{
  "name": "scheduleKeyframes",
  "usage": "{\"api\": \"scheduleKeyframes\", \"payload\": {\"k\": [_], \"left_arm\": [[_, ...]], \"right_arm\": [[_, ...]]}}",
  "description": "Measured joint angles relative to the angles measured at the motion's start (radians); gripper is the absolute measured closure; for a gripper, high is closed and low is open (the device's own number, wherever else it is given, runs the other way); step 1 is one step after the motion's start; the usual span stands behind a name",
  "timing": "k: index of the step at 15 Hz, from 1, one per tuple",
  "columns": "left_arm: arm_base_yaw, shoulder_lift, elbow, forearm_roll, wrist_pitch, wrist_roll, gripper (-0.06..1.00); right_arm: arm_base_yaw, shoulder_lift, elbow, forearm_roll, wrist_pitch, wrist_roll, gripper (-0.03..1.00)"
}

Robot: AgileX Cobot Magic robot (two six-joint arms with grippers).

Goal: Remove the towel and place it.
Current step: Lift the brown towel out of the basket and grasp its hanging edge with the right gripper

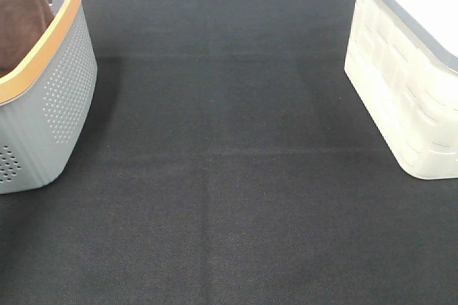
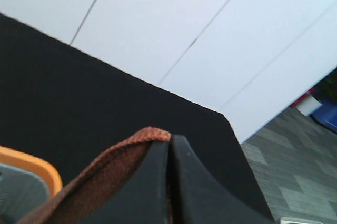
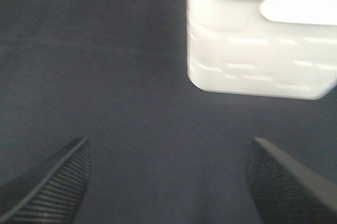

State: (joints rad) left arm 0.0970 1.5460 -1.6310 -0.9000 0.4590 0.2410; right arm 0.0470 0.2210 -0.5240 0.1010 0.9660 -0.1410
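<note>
Left end effector (image 2: 170,143) pinches towel (image 2: 100,177) to pull it fr. grey basket (image 1: 64,94), upper left; right end effector (image 3: 168,148) open & empty.

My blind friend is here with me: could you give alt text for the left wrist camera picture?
The left pincer is shut on the hemmed edge of a reddish-brown towel, seen close up. Beyond it are a black table, a grey basket with an orange rim, and a white panelled wall.
</note>
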Motion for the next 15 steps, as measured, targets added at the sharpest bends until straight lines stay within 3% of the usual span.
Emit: {"api": "scheduleKeyframes", "payload": {"k": [2, 3, 6, 12, 15], "left_arm": [[-0.031, -0.025, 0.000, -0.053, 0.000, 0.082, 0.94], [-0.059, -0.047, -0.014, -0.077, 0.001, 0.119, 0.94], [-0.094, -0.052, -0.055, -0.079, 0.000, 0.124, 0.94], [-0.220, -0.053, -0.164, -0.082, 0.000, 0.147, 0.94], [-0.270, -0.053, -0.165, -0.084, 0.001, 0.149, 0.94]], "right_arm": [[0.000, 0.084, -0.001, 0.106, -0.052, -0.095, 0.20], [0.000, 0.171, -0.001, 0.237, -0.083, -0.214, 0.20], [0.000, 0.255, -0.007, 0.383, -0.128, -0.337, 0.20], [0.000, 0.505, -0.148, 0.818, -0.145, -0.842, 0.20], [0.000, 0.623, -0.196, 1.025, -0.167, -1.031, 0.20]]}}
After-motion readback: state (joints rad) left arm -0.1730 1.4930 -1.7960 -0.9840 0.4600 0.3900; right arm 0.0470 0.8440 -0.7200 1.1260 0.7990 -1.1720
